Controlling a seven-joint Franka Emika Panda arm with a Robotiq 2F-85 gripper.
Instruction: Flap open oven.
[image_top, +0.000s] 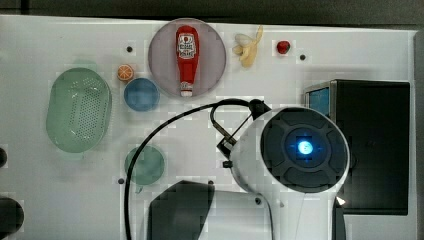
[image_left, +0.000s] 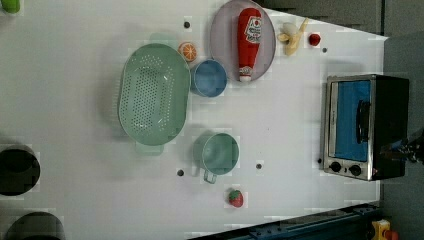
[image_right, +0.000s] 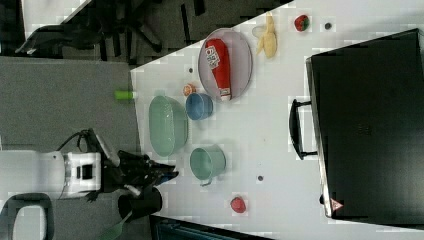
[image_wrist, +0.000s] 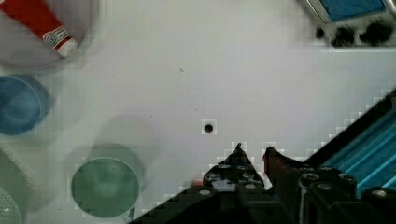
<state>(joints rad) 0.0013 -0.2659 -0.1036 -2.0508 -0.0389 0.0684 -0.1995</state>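
- Closest in, the black gripper (image_wrist: 252, 156) sits at the lower middle of the wrist view, its two dark fingertips drawn almost together, only a thin sliver between them, clamped on nothing.
- It hangs above bare white table (image_wrist: 196, 70); a small dark bolt hole (image_wrist: 208, 127) lies just beyond the tips.
- Next out, in the lower left of the wrist view, a pale green round cup (image_wrist: 105, 186); further on, a blue round bowl (image_wrist: 18, 105) at the left edge and, upper left, the white cap end of a red ketchup bottle (image_wrist: 42, 25) lying on a grey plate (image_wrist: 84, 42).
- Farthest, the boxy silver-framed toaster oven (image_left: 365, 127) with black top and blue-tinted glass door stands at the right side of the left view, well apart from the crockery. Door looks shut.
- The dark bar handle (image_left: 362, 121) runs along the door's edge nearest the black top; the black knobs (image_left: 345, 168) sit at the lower end of the front in the left view.
- Judgement: a rigid, weighty box, unlikely to slide much; the glass door is hinged and stiff, probably smooth to the touch. Best hold is the bar handle: hook or pinch it, then pull outward and down along the hinge arc.
- Fingers would need to part first to take the bar.
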